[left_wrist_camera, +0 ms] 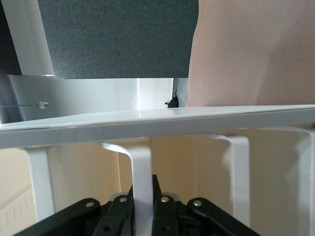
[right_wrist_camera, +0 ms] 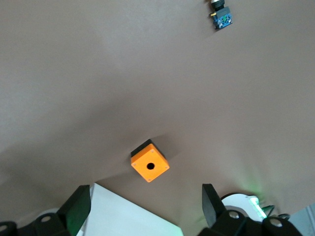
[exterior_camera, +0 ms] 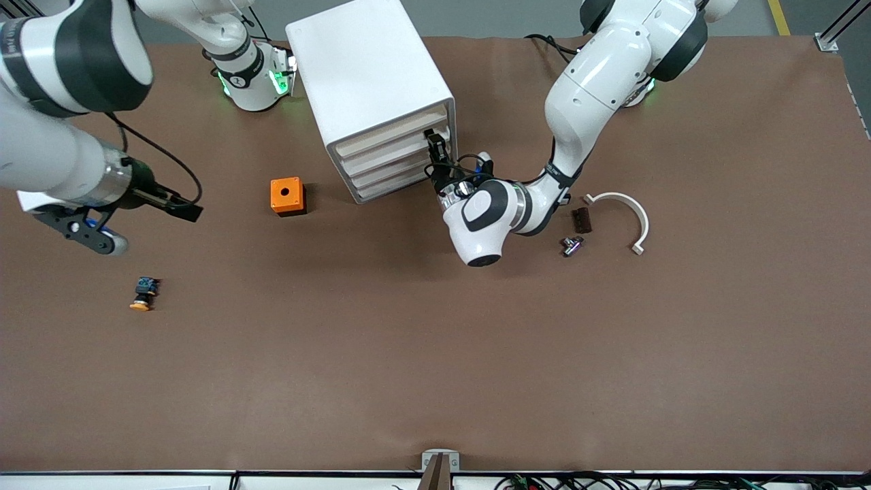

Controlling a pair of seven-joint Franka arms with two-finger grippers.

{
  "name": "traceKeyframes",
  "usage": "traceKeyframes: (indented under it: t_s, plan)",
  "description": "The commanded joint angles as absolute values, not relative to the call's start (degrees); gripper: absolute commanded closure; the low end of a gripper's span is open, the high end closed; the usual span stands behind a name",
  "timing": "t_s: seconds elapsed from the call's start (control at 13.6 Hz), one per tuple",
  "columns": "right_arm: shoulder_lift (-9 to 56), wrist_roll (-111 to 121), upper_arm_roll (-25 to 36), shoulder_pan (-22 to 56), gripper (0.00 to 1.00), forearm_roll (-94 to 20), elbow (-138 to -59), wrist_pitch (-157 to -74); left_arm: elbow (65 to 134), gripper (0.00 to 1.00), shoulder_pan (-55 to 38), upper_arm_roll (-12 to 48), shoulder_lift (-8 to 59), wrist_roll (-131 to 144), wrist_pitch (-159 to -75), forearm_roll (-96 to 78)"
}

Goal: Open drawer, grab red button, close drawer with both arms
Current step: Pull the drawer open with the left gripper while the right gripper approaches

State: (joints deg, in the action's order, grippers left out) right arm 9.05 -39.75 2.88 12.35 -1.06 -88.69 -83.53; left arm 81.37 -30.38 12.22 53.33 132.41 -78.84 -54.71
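Left claw [exterior_camera: 435, 144] is up against the front of the boxy white plastic cabinet [exterior_camera: 371, 75]. In the left wrist view its black fingers [left_wrist_camera: 118, 216] are pinching a thin white handle strip on a drawer [left_wrist_camera: 197, 172]. It looks like the second one from the top of the four, with another drawer front above it, but I can't say for sure. All four fronts sit flush, so whatever's inside is hidden, and the red button isn't visible anywhere.

Right claw [right_wrist_camera: 143, 194] hangs spread wide over the brown matte bench [exterior_camera: 435, 354], at the right arm's end.

Loose on the bench:
- an orange cube [exterior_camera: 287, 196] with a round hole
- an orange-capped button [exterior_camera: 144, 294], its cap cut off in the right wrist view
- a white curved bracket [exterior_camera: 622, 211]
- a small brown block [exterior_camera: 580, 219]
- a tiny metal bit [exterior_camera: 571, 245], too small to make out
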Motion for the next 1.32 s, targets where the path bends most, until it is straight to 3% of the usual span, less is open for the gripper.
traceKeyframes:
  t_s: [0.0, 1.25]
  plan:
    - [8.7, -44.28, 3.34, 13.35, 0.0, -1.14, -88.86, -84.55, 80.77, 0.92, -28.48, 12.13, 52.74, 132.71, -78.4, -57.57]
    - [10.37, -61.25, 3.34, 21.53, 0.0, -1.23, -88.68, -89.47, 79.54, 0.86, -20.04, 12.13, 52.91, 131.84, -79.37, -58.01]
